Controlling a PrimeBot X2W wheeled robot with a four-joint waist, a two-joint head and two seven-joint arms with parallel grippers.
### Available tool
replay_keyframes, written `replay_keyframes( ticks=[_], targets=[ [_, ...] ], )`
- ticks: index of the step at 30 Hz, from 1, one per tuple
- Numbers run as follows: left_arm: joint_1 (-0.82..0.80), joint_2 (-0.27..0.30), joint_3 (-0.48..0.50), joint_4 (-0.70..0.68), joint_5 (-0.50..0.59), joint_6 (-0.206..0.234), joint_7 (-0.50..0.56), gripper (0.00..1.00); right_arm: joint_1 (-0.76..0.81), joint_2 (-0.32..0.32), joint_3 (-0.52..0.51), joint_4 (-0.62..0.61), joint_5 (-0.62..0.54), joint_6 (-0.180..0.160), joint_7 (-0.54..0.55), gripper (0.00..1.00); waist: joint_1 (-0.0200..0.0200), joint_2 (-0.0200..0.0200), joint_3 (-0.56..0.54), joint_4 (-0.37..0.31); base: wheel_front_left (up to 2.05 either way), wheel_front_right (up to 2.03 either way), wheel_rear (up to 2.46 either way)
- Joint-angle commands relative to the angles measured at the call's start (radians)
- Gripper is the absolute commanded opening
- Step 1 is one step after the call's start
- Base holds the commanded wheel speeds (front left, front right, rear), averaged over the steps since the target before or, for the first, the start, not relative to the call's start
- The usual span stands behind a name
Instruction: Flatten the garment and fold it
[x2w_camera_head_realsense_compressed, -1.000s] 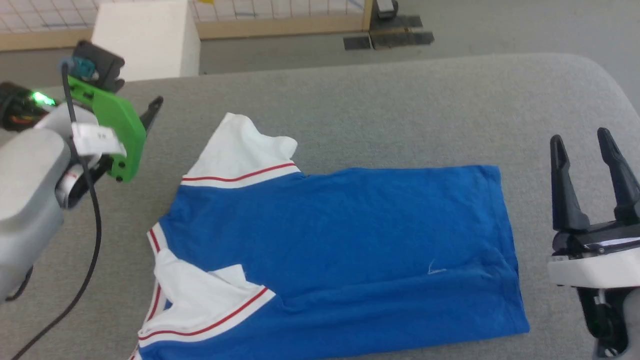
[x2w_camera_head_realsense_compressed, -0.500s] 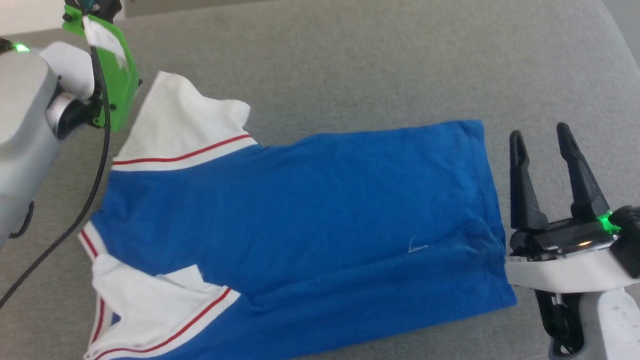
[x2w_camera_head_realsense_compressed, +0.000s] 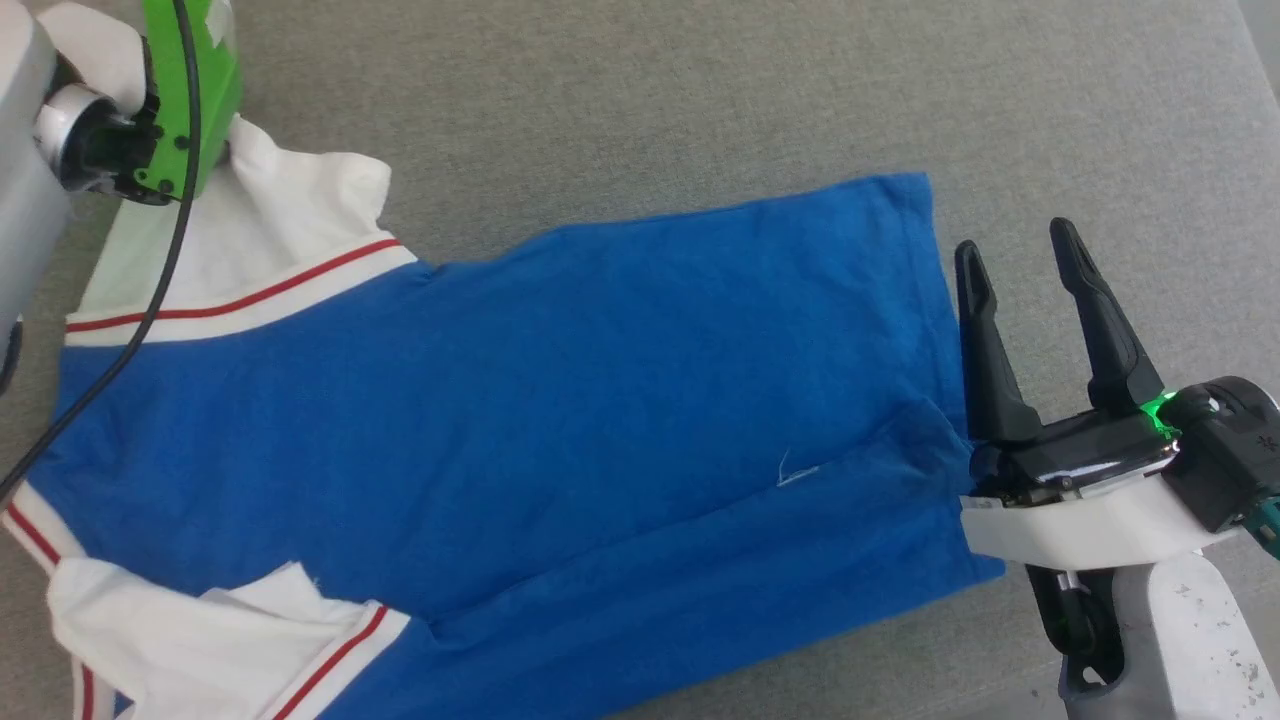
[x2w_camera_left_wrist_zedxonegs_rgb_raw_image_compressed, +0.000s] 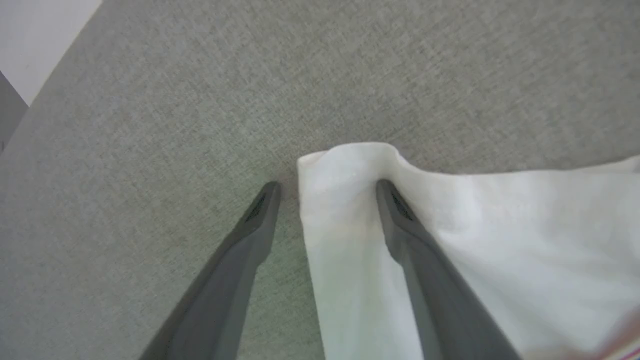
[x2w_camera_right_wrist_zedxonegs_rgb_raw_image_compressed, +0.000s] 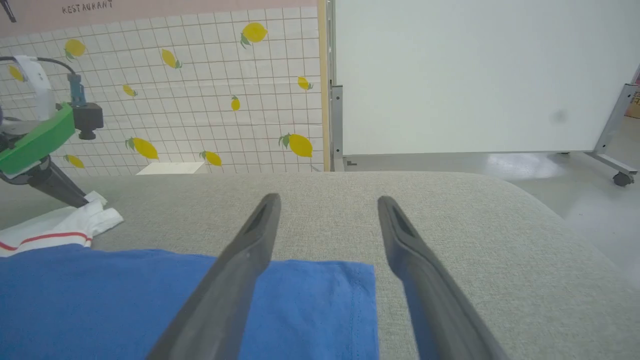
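We set up the flattening pull
Our left fingers (x2w_camera_left_wrist_zedxonegs_rgb_raw_image_compressed: 420, 260) straddle the garment's (x2w_camera_head_realsense_compressed: 600, 380) sleeve (x2w_camera_left_wrist_zedxonegs_rgb_raw_image_compressed: 500, 225), right fingers (x2w_camera_head_realsense_compressed: 990, 350) at its hem (x2w_camera_head_realsense_compressed: 935, 300), all apart; we must pinch low.

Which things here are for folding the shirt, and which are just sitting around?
For the job: garment, left gripper open over its white sleeve, right gripper open by its blue hem, grey table underneath.
Just around: lemon-patterned wall, white board, white box.

The royal-blue short-sleeved T-shirt (x2w_camera_head_realsense_compressed: 560, 400) has white sleeves edged with thin red stripes. The fabric-covered desk (x2w_camera_head_realsense_compressed: 700, 90) is plain grey. The white grid-patterned wall panel (x2w_camera_right_wrist_zedxonegs_rgb_raw_image_compressed: 200, 100) carries yellow lemons.
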Motion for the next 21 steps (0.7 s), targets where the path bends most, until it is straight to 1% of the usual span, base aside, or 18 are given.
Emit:
replay_keyframes(
  ticks=[1, 2, 7, 11, 15, 17, 19, 21],
  targets=[
    [0.038, -0.002, -0.028, 0.003, 0.007, -0.005, 0.014, 0.07, -0.020, 0.005, 0.002, 0.005, -0.009, -0.002, -0.006, 1.00, -0.0001, 0.0000, 0.020, -0.021, 0.00, 0.00, 0.00],
    [0.043, 0.001, -0.032, -0.004, 0.005, -0.005, 0.020, 0.00, -0.023, 0.006, 0.001, 0.007, -0.009, -0.002, -0.006, 1.00, -0.0001, 0.0000, 0.018, -0.019, 0.00, 0.00, 0.00],
    [0.059, 0.023, -0.043, -0.040, -0.011, -0.007, 0.009, 0.00, -0.035, -0.008, -0.014, 0.016, -0.013, -0.002, -0.006, 1.00, -0.0001, 0.0000, -0.024, 0.004, 0.00, 0.00, 0.00],
    [0.073, 0.027, -0.032, -0.068, -0.039, -0.007, -0.040, 0.00, -0.051, -0.042, -0.041, 0.027, -0.013, -0.002, -0.006, 1.00, -0.0001, 0.0000, -0.080, 0.037, 0.00, 0.00, 0.00],
    [0.097, 0.021, -0.031, -0.103, -0.058, -0.007, -0.092, 0.00, -0.087, -0.119, -0.048, 0.059, -0.012, -0.002, -0.006, 1.00, -0.0001, 0.0000, -0.140, 0.075, 0.00, 0.00, 0.00],
    [0.107, 0.018, -0.037, -0.131, -0.061, -0.007, -0.110, 0.00, -0.117, -0.170, -0.047, 0.074, -0.008, -0.002, 0.005, 1.00, -0.0001, 0.0000, -0.164, 0.099, 0.00, 0.00, 0.00],
    [0.118, 0.018, -0.044, -0.163, -0.062, -0.007, -0.127, 0.00, -0.157, -0.224, -0.040, 0.081, -0.002, -0.002, 0.044, 1.00, -0.0001, 0.0000, -0.184, 0.120, 0.00, 0.00, 0.00],
    [0.128, 0.019, -0.049, -0.193, -0.064, -0.007, -0.146, 0.00, -0.201, -0.275, -0.025, 0.087, 0.013, -0.002, 0.105, 1.00, -0.0001, 0.0000, -0.200, 0.139, 0.00, 0.00, 0.00]
  ],
)
